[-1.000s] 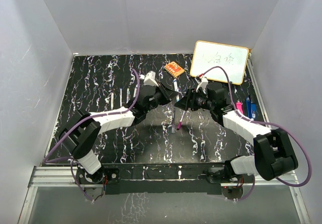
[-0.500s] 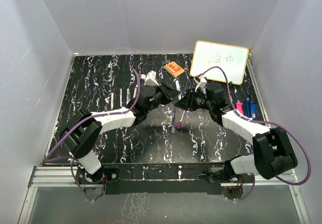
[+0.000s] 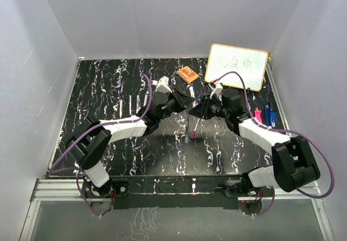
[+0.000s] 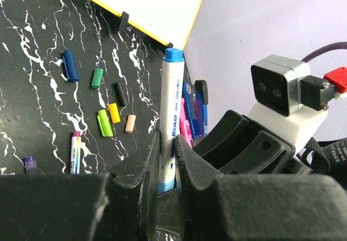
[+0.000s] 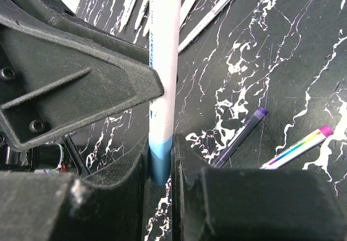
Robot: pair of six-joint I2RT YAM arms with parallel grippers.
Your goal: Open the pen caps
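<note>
Both grippers meet over the middle of the table and hold one white marker [image 4: 171,111]. My left gripper [image 4: 167,143] is shut on its barrel; it also shows in the top view [image 3: 186,101]. My right gripper [image 5: 160,149] is shut on the marker's light blue cap [image 5: 160,162]; it also shows in the top view [image 3: 200,110]. The marker's far end [image 4: 173,54] is blue and free. Loose caps lie on the table: blue [image 4: 70,66], green [image 4: 96,78], black [image 4: 119,93], yellow [image 4: 113,112], light green [image 4: 104,123], peach [image 4: 130,123], purple [image 4: 31,163].
A yellow-framed whiteboard [image 3: 237,66] leans at the back right, with an orange notebook [image 3: 187,74] beside it. Pink and blue clips [image 3: 265,115] lie at the right. A purple pen [image 5: 238,135], a pink-capped pen [image 5: 298,146] and several pens [image 3: 133,103] lie on the table.
My left gripper has shifted slightly right toward the right gripper. It stays shut on the marker; the right gripper has just closed on it.
</note>
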